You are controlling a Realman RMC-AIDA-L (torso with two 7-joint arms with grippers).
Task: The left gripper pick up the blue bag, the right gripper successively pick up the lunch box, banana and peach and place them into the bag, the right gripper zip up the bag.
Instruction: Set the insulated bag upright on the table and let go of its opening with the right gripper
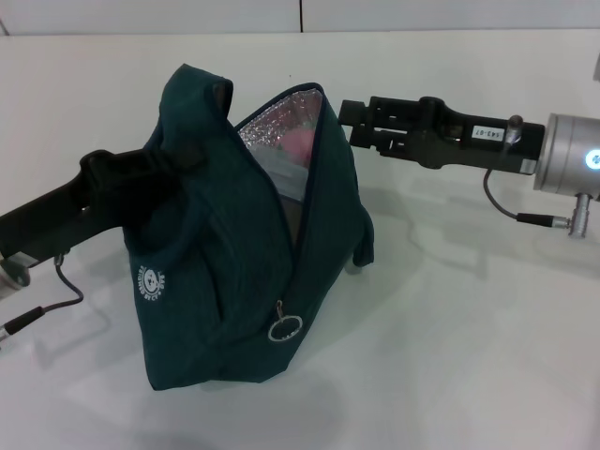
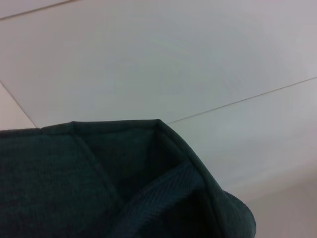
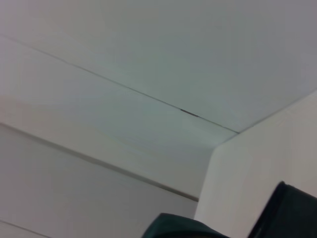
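Note:
The blue bag (image 1: 225, 272) stands on the white table (image 1: 469, 356), its top open and silver lining showing. My left gripper (image 1: 155, 178) comes in from the left, shut on the bag's upper fabric near a handle; that fabric fills the lower left wrist view (image 2: 99, 188). Inside the opening lies the pink peach (image 1: 298, 143), with a pale blue-grey edge of the lunch box (image 1: 284, 176) under it. The banana is hidden. My right gripper (image 1: 345, 117) hovers just right of the bag's top rim. The zipper's ring pull (image 1: 284, 329) hangs low on the front. A strip of bag (image 3: 178, 229) shows in the right wrist view.
The white table runs all round the bag, its far edge (image 1: 300, 33) meeting a pale wall. Cables hang from the left arm (image 1: 56, 281) and from the right arm's silver wrist (image 1: 572, 169).

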